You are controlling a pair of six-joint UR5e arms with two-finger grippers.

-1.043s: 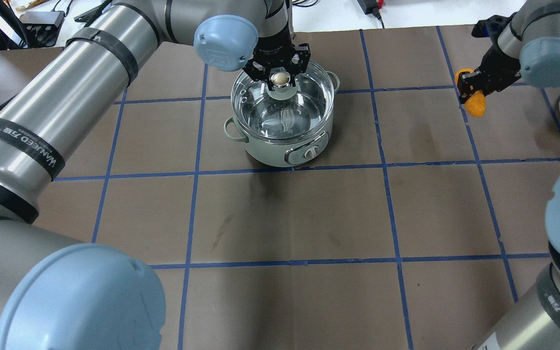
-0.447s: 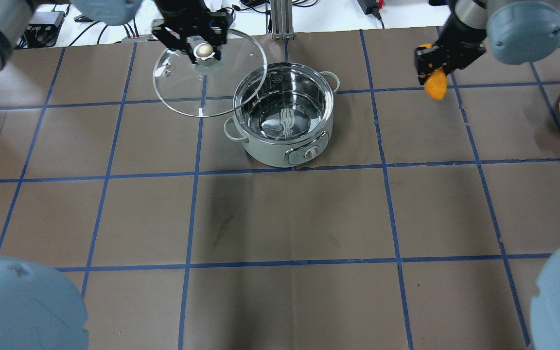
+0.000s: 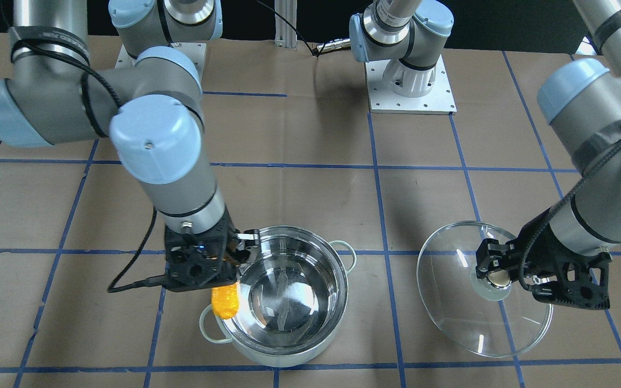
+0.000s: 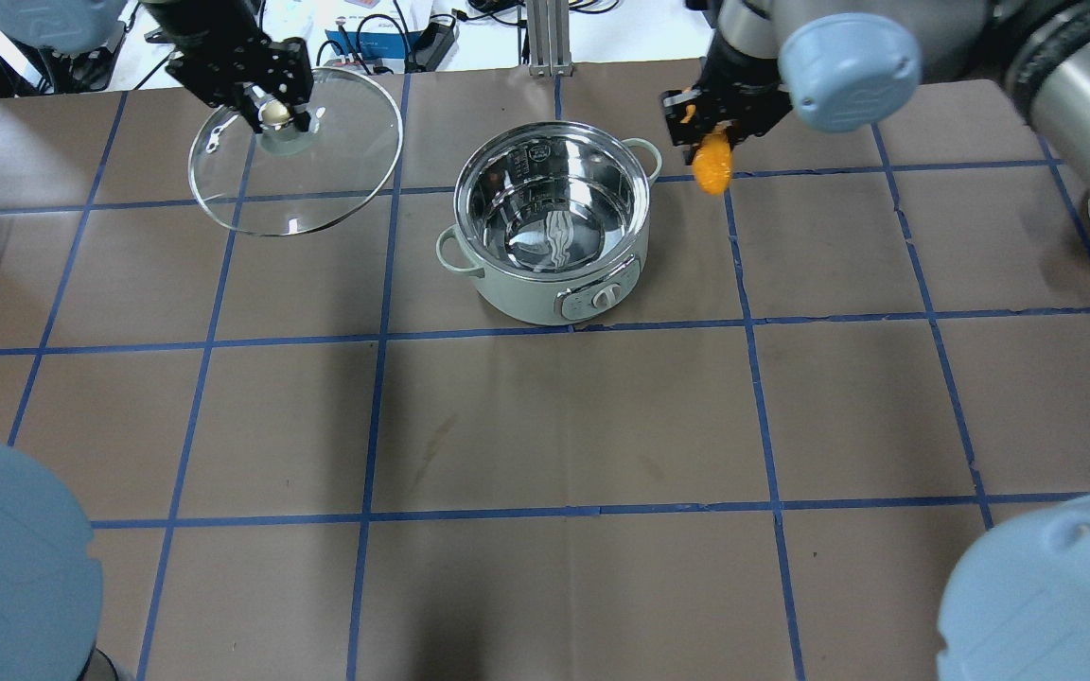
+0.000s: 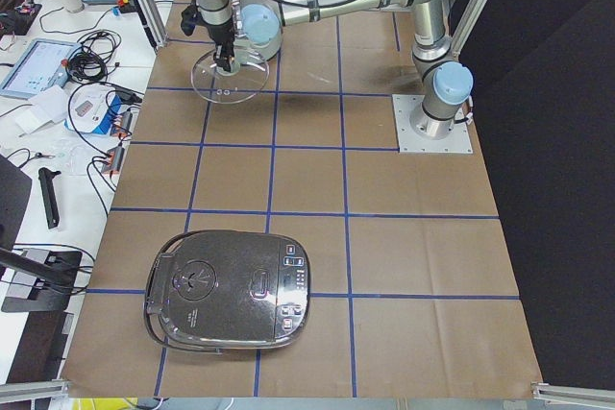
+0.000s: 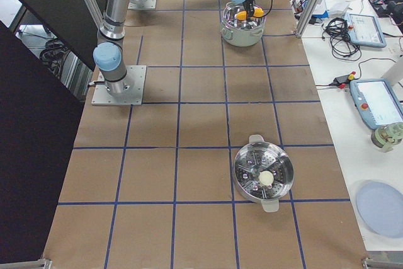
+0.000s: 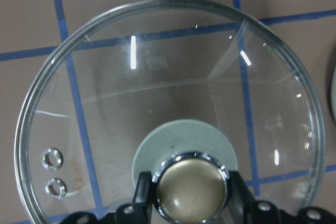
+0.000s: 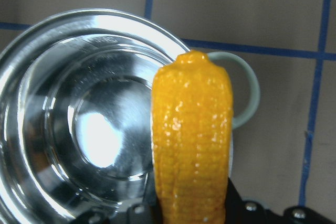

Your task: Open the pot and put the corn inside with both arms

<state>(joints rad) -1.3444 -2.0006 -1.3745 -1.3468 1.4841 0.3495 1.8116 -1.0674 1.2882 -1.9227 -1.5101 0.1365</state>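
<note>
And the lid is off! A second ago the glass lid (image 4: 318, 184) sat on the pot (image 4: 507, 288); a moment ago it overlapped the rim, and now it hangs well off to the pot's left side, tilted. The left gripper (image 4: 272, 112) is clamped on its brass knob, so the opening step looks done. Meanwhile the right gripper (image 4: 708, 121) has swung in from the far side of the table, pinched tight on the corn (image 4: 712, 168). The cob dangles tip-down, right at the rim by the pale loop handle. The wrist view shows it hanging partly over the rim and handle, not yet over the middle. That, I'd say, puts the task a short carry and a release from finished. Inside the pot there is nothing but mirror-bright steel and reflections. Elsewhere on the table (image 4: 545, 426), a dark rice cooker (image 5: 226, 300) sits shut, contents hidden. A steel steamer pot (image 6: 242, 155) is covered by a glass lid with a pale round knob.
</note>
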